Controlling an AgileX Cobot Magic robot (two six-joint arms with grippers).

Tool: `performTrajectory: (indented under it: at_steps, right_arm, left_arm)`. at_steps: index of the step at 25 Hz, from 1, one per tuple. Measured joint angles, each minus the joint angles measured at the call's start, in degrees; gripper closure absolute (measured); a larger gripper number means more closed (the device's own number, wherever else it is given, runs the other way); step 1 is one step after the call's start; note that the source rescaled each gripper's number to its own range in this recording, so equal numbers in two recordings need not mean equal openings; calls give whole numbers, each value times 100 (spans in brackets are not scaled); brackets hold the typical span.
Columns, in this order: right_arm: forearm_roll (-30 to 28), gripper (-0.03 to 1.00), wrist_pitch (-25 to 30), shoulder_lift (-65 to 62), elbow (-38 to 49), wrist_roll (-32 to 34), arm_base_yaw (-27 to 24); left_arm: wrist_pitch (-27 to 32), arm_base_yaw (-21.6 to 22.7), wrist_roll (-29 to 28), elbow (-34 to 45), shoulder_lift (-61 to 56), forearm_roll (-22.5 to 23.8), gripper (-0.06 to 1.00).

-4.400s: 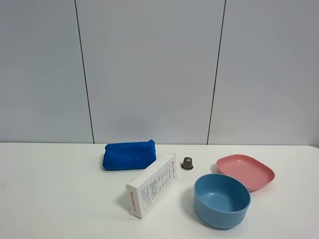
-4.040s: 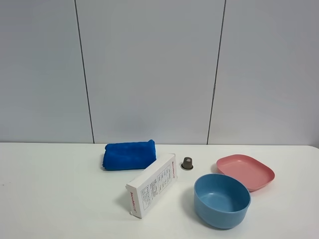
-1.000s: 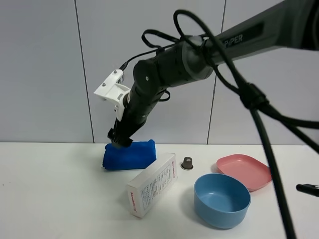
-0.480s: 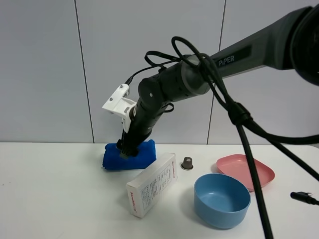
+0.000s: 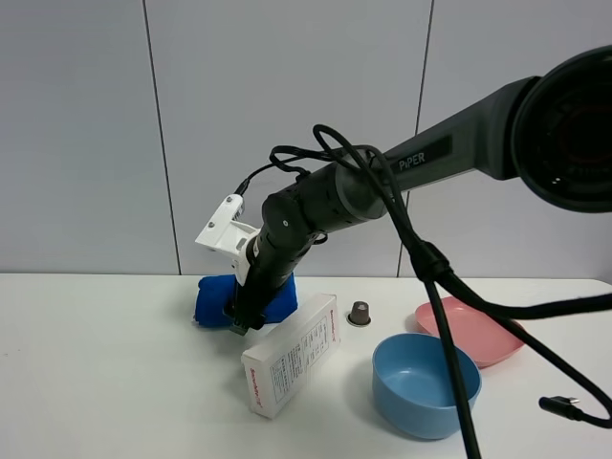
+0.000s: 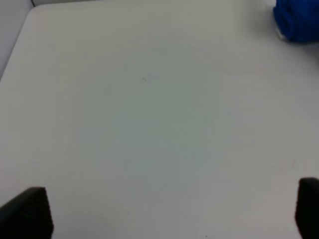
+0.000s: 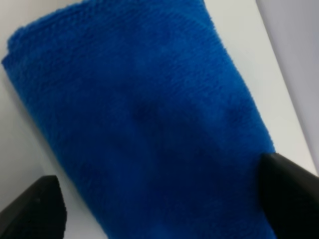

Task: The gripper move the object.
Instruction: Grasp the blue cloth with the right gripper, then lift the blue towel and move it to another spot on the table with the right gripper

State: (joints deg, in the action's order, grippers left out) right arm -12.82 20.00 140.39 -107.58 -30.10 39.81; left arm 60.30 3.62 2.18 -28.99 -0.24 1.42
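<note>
Black fingertips of the right gripper stand wide apart, one on each side of the royal-blue fuzzy towel. The jaws are spread and not closed on the cloth. One tip sits over bare table beside the towel's long edge and the other at the opposite edge; contact cannot be confirmed. In the high view the right gripper points down at the towel's front middle part, with some of the visible towel to either side. A white bracket is fixed above the wrist. Black cables loop off the dark grey arm.

Left gripper: only its two black tips show, wide apart with nothing between them, over bare table. One end of the towel lies well apart from it.

Markings: "PIPER" in white on the arm's long link. A white rectangular cardboard box lies just in front of the right gripper, near the towel. It carries red lettering on its end face and fine print on its side, neither legible.

Other items:
- A small dark capsule stands beside the box's far corner.
- A light-blue plastic bowl stands right of the box.
- A pink shallow dish lies behind the bowl, crossed by a cable.

Surface: white matte table. Backdrop: pale grey panelled wall with dark vertical seams.
</note>
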Motion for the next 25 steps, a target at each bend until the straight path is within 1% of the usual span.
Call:
performTrajectory:
  at_steps: [6, 9, 12, 14, 16, 20, 21, 22, 25]
  right_arm:
    - [0, 7, -163, 47, 0, 0, -44]
    - [-7, 12, -152, 81, 0, 0, -63]
    - [-86, 25, -168, 110, 0, 0, -68]
    - [-120, 38, -177, 110, 0, 0, -68]
    - [-121, 52, -184, 110, 0, 0, -68]
    - [-121, 87, -208, 110, -18, 0, -68]
    - [-121, 92, -226, 110, -19, 7, -68]
    - [-121, 94, -232, 110, -19, 34, -68]
    - [-121, 96, -231, 78, -19, 42, -68]
  left_arm:
    - [0, 0, 0, 0, 0, 0, -6]
    - [0, 0, 0, 0, 0, 0, -6]
    - [0, 0, 0, 0, 0, 0, -6]
    - [0, 0, 0, 0, 0, 0, -6]
    - [0, 0, 0, 0, 0, 0, -6]
    - [0, 0, 0, 0, 0, 0, -6]
    - [0, 0, 0, 0, 0, 0, -6]
    - [0, 0, 0, 0, 0, 0, -6]
    - [0, 0, 0, 0, 0, 0, -6]
